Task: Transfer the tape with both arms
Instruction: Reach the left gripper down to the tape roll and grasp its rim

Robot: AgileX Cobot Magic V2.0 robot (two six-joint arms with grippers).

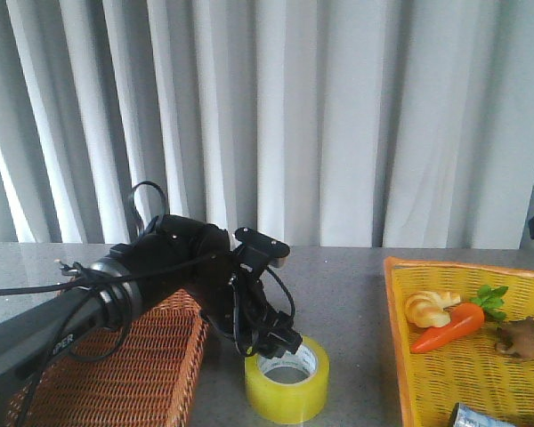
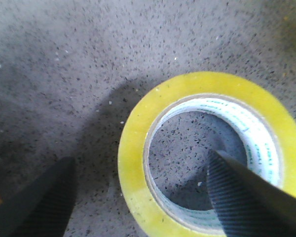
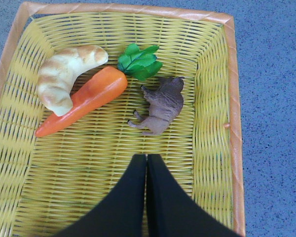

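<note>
Yellow tape [image 2: 202, 148] lies flat on the grey table [image 2: 64, 59], right of the brown basket [image 1: 116, 374]; I see my left gripper [image 2: 143, 197] spread astride its near wall, one finger [image 2: 246, 197] inside the core. Right gripper [image 3: 146, 197] pressed together above the yellow basket [image 3: 214, 98].

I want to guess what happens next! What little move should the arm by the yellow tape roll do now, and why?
Probably close the left gripper. One finger sits inside the white core of the wide yellow packing tape roll, the other outside its wall, jaws open, so squeezing should grip the wall for lifting off the grey speckled table.
</note>
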